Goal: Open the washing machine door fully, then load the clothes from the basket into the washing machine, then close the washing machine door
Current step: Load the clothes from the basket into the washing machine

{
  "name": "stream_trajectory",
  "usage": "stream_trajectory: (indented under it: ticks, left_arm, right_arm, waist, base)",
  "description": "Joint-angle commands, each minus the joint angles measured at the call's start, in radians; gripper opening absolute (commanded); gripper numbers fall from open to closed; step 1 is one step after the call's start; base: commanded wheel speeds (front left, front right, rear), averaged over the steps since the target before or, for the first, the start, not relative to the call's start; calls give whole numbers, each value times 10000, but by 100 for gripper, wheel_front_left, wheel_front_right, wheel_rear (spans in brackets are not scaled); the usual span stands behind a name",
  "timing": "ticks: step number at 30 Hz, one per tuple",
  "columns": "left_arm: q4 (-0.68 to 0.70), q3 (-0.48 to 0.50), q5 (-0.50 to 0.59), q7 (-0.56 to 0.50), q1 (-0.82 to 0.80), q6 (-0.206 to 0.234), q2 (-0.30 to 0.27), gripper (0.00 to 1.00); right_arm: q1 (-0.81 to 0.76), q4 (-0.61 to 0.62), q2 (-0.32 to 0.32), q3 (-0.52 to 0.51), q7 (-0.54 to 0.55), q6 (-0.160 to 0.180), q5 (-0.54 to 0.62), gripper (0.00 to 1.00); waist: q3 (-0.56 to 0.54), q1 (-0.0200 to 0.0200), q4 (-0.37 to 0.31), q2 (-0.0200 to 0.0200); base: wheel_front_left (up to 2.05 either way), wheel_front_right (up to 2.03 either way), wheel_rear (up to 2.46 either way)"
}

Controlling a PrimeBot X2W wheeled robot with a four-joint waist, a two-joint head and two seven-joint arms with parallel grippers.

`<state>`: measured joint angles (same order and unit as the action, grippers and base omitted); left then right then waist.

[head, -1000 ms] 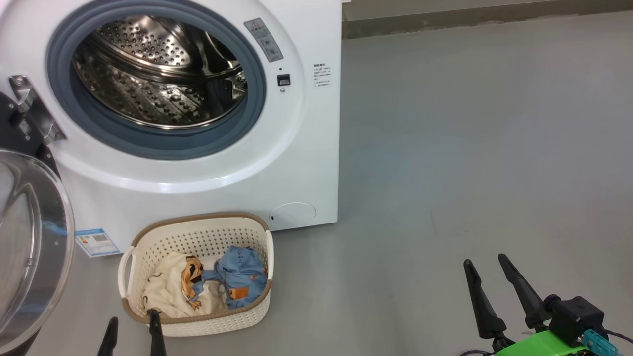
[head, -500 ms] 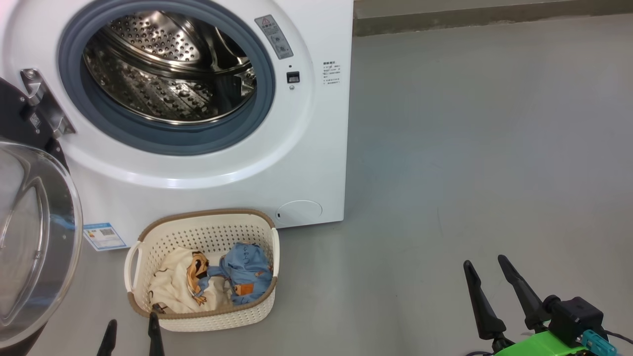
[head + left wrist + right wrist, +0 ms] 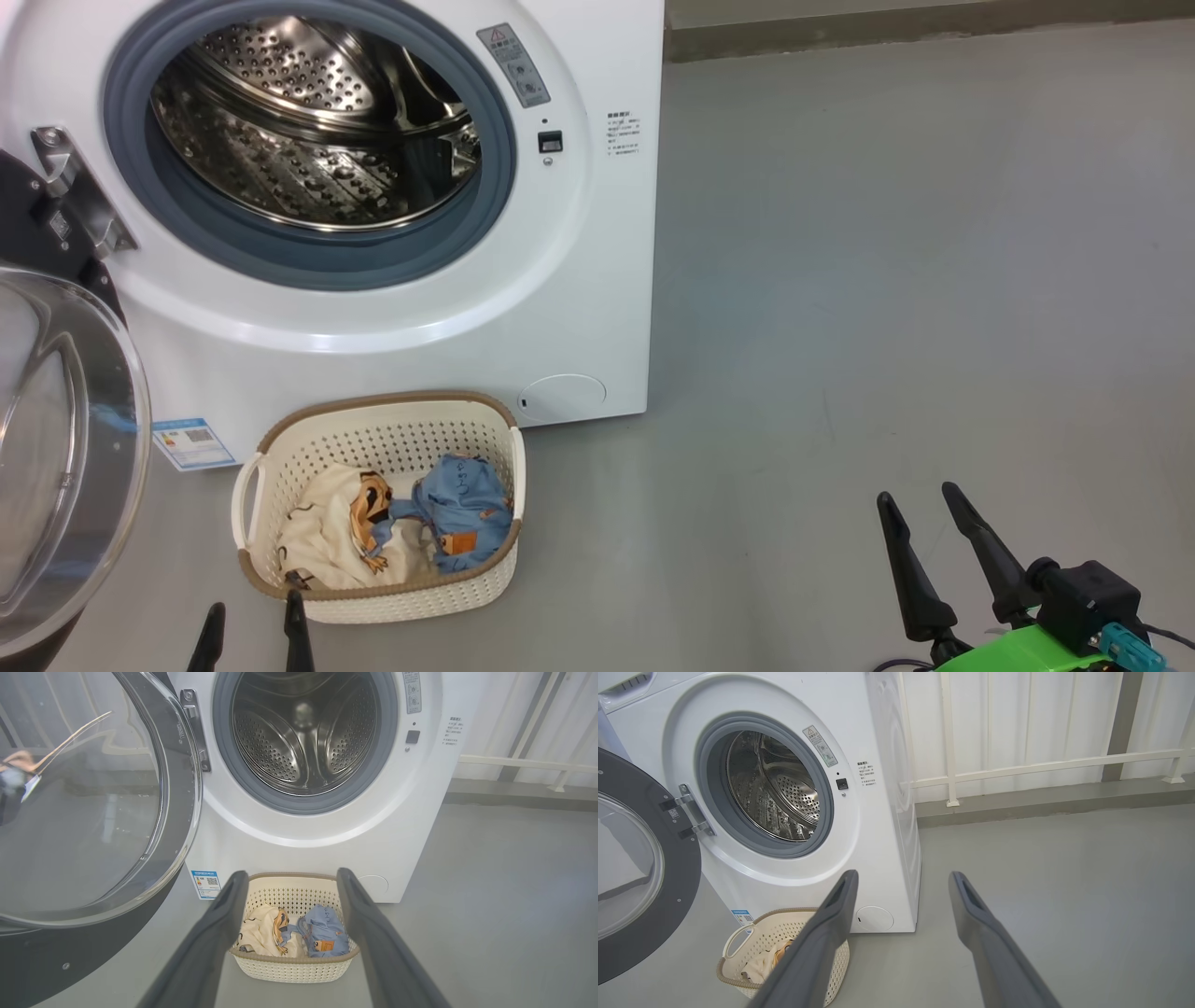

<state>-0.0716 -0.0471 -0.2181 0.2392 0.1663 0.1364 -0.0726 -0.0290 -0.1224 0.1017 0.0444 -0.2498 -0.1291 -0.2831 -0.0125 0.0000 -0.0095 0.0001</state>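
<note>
Head view, from the left: the washing machine door (image 3: 65, 439) stands swung wide open at the left edge. Its clear glass bowl faces the camera, and its metal hinge (image 3: 70, 191) is fixed to the white front of the washing machine (image 3: 569, 299). At the bottom edge the left end effector (image 3: 254, 609) shows two dark fingers spread apart, gripping nothing. One tip overlaps the near rim of the basket (image 3: 392, 439), and contact cannot be told. In the left wrist view those parted fingers (image 3: 219, 924) frame the basket.

A blue label sticker (image 3: 193, 443) sits low on the machine front, just left of the basket. The cream basket stands on the grey floor (image 3: 887, 280) just before the machine, below the drum opening. Inside it lie the clothes (image 3: 401, 532): a cream garment (image 3: 317, 546) with brown print on the left and a light blue garment (image 3: 462, 509) on the right, touching each other.

Above, the perforated steel drum (image 3: 308, 131) is ringed by a grey gasket (image 3: 327, 271). A round service flap (image 3: 563, 396) marks the machine's lower right corner, near the basket.

At the lower right, over the floor and well apart from the basket, the right end effector (image 3: 917, 495) holds its two fingers parted around nothing.
</note>
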Motion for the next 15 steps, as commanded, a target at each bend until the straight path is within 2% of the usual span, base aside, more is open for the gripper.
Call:
stream_trajectory:
  ticks: [1, 15]
  left_arm:
    - [254, 313, -78, 119, -270, 60, -126, 100]
    - [270, 319, -134, 120, -323, 181, -238, 100]
  right_arm:
    - [111, 236, 76, 155, -120, -16, 122, 100]
    - [110, 207, 67, 108, -120, -16, 127, 100]
  waist:
    - [10, 0, 0, -1]
    - [128, 0, 63, -1]
  base:
    - [0, 0, 0]
    - [5, -5, 0]
